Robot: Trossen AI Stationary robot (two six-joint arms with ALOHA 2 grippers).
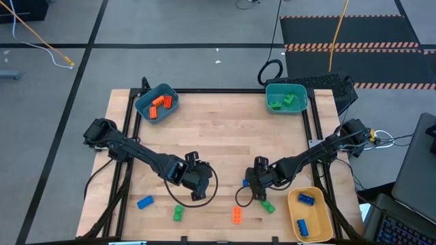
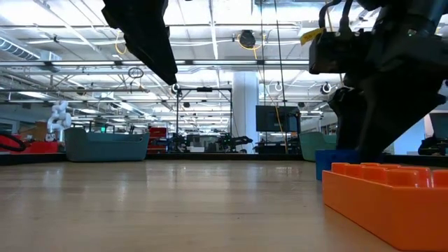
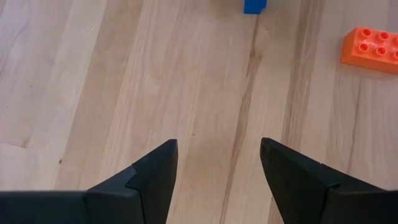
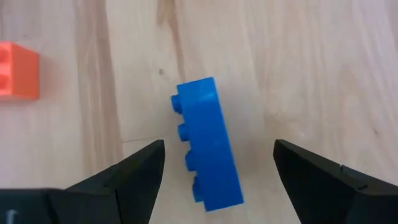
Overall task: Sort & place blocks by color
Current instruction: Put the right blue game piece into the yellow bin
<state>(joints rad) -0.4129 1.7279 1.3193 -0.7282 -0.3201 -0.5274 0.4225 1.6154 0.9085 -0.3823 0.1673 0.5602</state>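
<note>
My right gripper [image 1: 253,188] [image 4: 219,144] is open and low over the table's near middle. Its fingers stand on either side of a blue block [image 4: 208,144] [image 1: 245,182] without touching it; the block lies on its side on the wood, studs sideways. My left gripper [image 1: 197,187] [image 3: 217,146] is open above bare wood, left of the right one. Loose on the near table are an orange block [image 1: 237,216] [image 2: 385,196], a green block [image 1: 267,206], another green block [image 1: 178,213] and a blue block [image 1: 144,202].
A teal bin [image 1: 157,102] at the far left holds orange blocks. Another teal bin [image 1: 286,97] at the far right holds green blocks. A yellow bin [image 1: 310,214] at the near right corner holds blue blocks. Bare wood fills the table's middle and far centre.
</note>
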